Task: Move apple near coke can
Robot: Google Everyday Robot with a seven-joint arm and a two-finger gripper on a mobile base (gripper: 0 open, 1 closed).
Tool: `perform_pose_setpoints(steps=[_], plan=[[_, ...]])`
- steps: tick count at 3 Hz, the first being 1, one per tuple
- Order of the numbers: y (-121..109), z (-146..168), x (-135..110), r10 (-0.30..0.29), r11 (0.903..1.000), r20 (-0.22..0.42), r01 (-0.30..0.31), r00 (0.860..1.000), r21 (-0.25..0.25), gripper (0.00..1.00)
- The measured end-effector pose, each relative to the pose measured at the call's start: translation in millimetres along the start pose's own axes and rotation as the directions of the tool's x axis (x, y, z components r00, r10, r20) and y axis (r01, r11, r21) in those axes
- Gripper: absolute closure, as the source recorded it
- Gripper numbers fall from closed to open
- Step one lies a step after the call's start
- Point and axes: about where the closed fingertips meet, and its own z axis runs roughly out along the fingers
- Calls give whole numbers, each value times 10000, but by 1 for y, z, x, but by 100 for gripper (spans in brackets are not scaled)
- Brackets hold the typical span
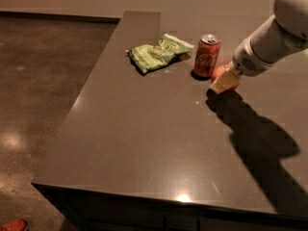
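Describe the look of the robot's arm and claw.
The arm is thick, smooth and off-white, built of rounded tubular segments; its wrist carries a dotted vent patch. The claw, just right of the can by the apple, is pale yellow and blocky.

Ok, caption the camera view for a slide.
Pincer at the apple, close beside the coke can on a dark counter; green chip bag lies on the can's other side.

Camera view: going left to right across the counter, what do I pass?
green chip bag → coke can → apple. The gripper sits right at the apple, overlapping its right side, so it is left out of the order.
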Motion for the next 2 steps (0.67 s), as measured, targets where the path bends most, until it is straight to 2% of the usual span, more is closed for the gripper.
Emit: perform_pose_setpoints(steps=[2], plan=[[6,18,-11,-186,9996,222,191,9996,-209,36]])
